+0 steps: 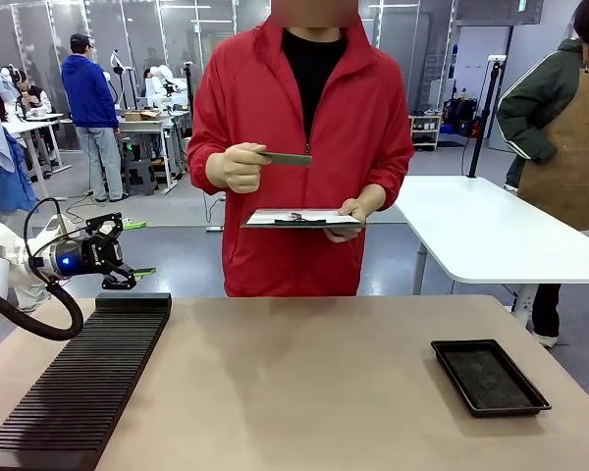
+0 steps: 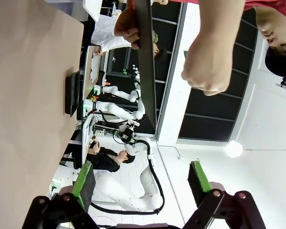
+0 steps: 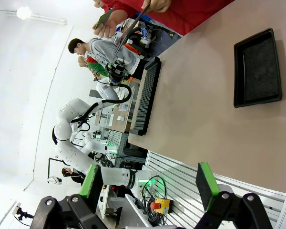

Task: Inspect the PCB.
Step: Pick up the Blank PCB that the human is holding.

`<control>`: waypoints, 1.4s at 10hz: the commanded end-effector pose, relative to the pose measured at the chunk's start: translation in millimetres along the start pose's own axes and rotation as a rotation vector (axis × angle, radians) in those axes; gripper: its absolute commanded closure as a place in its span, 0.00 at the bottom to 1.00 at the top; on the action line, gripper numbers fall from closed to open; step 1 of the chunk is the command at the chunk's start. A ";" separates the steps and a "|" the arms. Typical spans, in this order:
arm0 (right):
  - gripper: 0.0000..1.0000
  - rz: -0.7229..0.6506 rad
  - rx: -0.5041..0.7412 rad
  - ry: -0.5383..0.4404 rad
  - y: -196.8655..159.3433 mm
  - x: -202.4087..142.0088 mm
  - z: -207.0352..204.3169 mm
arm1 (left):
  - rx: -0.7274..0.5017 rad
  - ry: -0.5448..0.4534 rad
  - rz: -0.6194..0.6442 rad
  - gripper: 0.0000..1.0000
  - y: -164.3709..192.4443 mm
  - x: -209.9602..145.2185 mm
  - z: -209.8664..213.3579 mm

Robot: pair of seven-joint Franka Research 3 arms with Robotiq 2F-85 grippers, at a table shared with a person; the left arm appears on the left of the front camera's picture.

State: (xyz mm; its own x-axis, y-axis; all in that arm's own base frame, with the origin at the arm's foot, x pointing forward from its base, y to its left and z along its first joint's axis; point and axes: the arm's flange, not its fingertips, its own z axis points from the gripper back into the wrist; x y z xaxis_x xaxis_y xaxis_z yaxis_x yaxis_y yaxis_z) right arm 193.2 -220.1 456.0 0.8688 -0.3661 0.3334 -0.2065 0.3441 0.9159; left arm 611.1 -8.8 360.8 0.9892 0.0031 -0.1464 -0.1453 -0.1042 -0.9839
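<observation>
while a hand [image 1: 238, 167] holds the pcb [image 1: 287, 158], jaws gape.

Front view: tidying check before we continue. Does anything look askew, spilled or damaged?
Nothing stands out. The black tray lies flat on the table, the slotted rack lies along its left side, and the person holds the PCB above a clipboard.

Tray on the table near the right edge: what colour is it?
The tray is black, clearest in the front view.
</observation>
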 end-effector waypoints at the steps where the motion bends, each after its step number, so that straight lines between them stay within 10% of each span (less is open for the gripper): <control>1: 0.00 0.020 0.009 -0.005 0.4 0.6 1.6 | -0.004 0.010 -0.004 0.00 -1.6 0.7 -0.7; 4: 0.00 0.020 0.009 -0.005 0.4 0.6 1.6 | 0.201 0.066 -0.125 0.00 -22.0 -43.4 29.6; 8: 0.00 0.020 0.009 -0.005 0.4 0.6 1.6 | 0.079 0.073 -0.253 0.00 4.4 -184.3 133.5; 14: 0.00 0.020 0.009 -0.005 0.4 0.6 1.6 | 0.067 0.100 -0.366 0.00 30.7 -279.2 176.9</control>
State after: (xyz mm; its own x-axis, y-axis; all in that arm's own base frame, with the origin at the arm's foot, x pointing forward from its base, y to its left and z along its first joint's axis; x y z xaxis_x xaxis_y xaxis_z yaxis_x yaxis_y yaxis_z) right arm 193.4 -220.1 455.8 0.8690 -0.3661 0.3327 -0.2057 0.3443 0.9160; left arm 332.5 162.4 346.6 0.9746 -0.0508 0.2183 0.2162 -0.0438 -0.9754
